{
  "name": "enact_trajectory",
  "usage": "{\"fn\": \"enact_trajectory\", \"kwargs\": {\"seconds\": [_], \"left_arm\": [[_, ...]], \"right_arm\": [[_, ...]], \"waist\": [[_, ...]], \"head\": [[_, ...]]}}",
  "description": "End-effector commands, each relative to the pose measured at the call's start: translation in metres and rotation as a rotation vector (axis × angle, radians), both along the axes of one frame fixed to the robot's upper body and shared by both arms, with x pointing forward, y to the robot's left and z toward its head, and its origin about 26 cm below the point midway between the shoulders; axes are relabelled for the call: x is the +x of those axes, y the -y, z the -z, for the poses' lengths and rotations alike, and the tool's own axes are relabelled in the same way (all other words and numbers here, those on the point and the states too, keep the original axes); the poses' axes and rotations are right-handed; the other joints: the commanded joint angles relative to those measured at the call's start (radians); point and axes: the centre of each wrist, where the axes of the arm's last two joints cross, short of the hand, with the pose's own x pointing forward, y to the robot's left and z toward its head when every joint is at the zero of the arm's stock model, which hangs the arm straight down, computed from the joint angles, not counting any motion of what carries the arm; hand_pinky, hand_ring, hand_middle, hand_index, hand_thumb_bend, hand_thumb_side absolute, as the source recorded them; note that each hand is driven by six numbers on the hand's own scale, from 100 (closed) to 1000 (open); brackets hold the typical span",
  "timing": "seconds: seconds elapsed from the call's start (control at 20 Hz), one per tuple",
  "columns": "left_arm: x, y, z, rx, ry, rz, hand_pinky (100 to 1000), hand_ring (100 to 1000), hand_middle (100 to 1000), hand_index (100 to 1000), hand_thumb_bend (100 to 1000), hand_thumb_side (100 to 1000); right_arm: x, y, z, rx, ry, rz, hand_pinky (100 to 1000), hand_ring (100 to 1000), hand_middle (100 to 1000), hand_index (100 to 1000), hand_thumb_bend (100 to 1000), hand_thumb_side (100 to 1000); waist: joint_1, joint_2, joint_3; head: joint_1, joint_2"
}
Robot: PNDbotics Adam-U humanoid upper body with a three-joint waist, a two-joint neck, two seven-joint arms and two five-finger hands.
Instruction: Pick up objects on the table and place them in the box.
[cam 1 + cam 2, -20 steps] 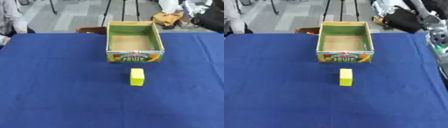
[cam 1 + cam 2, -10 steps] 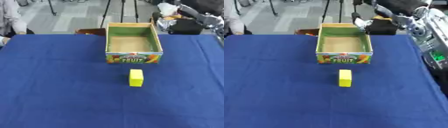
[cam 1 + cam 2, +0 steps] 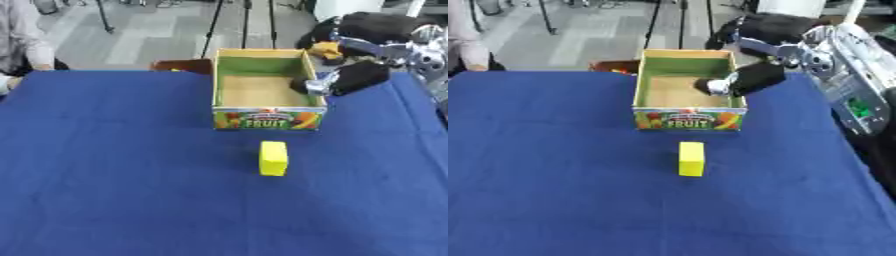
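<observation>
I see the yellow block lying on the blue surface, just in front of the box and apart from its printed front wall, a little right of the wall's middle. The box stands open-topped at the far middle of the surface, green inside its walls with a bare brown floor. My right hand comes in from the upper right and hangs over the box's right wall, its tip reaching over the inside; it looks open, but it is blurred and I cannot tell whether the fingers are straight or bent, nor whether anything sits in them. My left hand shows in neither view.
</observation>
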Motion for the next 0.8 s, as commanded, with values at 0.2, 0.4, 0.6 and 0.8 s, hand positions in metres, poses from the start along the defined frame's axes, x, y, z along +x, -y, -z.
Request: {"fn": "enact_trajectory", "kwargs": {"seconds": [0.2, 0.4, 0.6, 0.8], "left_arm": [[-0.002, 0.000, -0.009, 0.017, 0.028, 0.007, 562, 756, 851, 946, 100, 987], [-0.002, 0.000, -0.009, 0.016, 0.029, 0.007, 561, 756, 852, 946, 100, 986], [-0.002, 0.001, -0.009, 0.014, 0.029, 0.008, 561, 757, 852, 946, 100, 986], [-0.002, 0.001, -0.009, 0.014, 0.030, 0.010, 561, 757, 853, 946, 100, 986]], "right_arm": [[-0.005, 0.000, -0.003, -0.002, -0.072, 0.003, 842, 882, 795, 943, 645, 793], [-0.006, -0.004, 0.007, -0.005, -0.153, 0.001, 852, 883, 784, 946, 633, 716], [-0.007, -0.009, 0.017, -0.002, -0.219, 0.005, 855, 881, 785, 946, 627, 687], [-0.006, -0.014, 0.027, -0.008, -0.265, 0.018, 854, 878, 781, 949, 619, 665]], "waist": [[0.001, -0.017, -0.001], [0.002, -0.014, -0.001], [0.003, -0.011, 0.002], [0.003, -0.008, 0.001]], "head": [[-0.003, -0.019], [-0.004, -0.020], [-0.006, -0.021], [-0.007, -0.021]]}}
